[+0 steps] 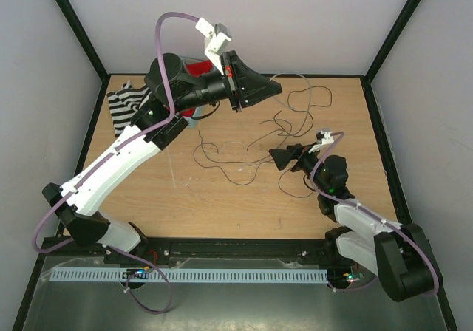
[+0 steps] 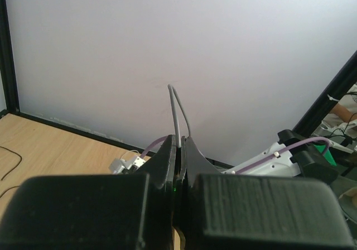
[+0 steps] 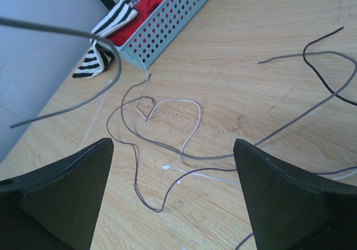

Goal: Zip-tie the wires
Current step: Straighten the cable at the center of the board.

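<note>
At 12 o'clock above wooden surface (image 1: 222, 205), left tool (image 1: 275, 87) pinched together on grey loop of thin wire (image 3: 189, 158); right tool (image 1: 273, 159) spread apart, 3 o'clock; pale thin plastic zip tie (image 1: 175, 165) flat, 9 o'clock.

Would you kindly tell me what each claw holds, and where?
The left claw pinches a grey wire at a fold, its narrow loop poking out in front. The right claw is open, holding nothing.

Grey wire (image 2: 175, 116), held inside left pincer (image 2: 179, 143)
</note>
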You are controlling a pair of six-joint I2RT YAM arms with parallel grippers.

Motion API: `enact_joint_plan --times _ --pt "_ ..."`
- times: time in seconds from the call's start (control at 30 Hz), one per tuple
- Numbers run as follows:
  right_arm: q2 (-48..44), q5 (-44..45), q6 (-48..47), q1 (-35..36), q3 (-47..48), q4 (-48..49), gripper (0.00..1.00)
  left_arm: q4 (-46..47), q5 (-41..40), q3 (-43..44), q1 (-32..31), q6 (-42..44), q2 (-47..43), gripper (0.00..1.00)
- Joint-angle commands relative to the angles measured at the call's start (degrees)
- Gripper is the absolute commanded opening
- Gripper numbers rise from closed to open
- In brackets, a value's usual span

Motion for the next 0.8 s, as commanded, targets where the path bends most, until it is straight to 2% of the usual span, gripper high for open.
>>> enact_joint_plan --times 0.0,0.3,0.37,0.53,0.63,0.7,0.77 --pt "2.2 -1.0 4.2 0.2 -0.4 11.4 1.0 1.6 -0.6 1.6 -1.1 1.1 -1.8 0.0" --pt "1.5 -5.2 5.7 0.3 -1.1 16.9 0.98 1.6 -1.0 1.1 -1.5 0.9 -1.9 0.0" --pt "2.5 -5.6 5.8 0.3 -0.8 17.5 0.86 1.6 -1.0 1.3 -1.6 0.8 -1.7 0.0" --pt "4.7 -6.2 6.1 0.3 -1.0 19.5 0.37 1.6 -0.9 1.7 -2.0 0.9 -2.3 0.0" --pt "2.3 -4.0 3.0 0.3 -0.6 14.4 0.12 0.3 -2.1 0.3 -2.0 3.2 -3.9 0.0" --pt "-1.0 0.5 0.0 0.2 1.0 4.1 0.0 -2.1 -4.9 -1.8 -1.2 5.6 -6.1 0.0" --pt "-3.9 4.7 -3.4 0.0 3.0 -4.9 0.0 -5.2 -7.7 -4.8 0.9 7.1 -8.6 0.0"
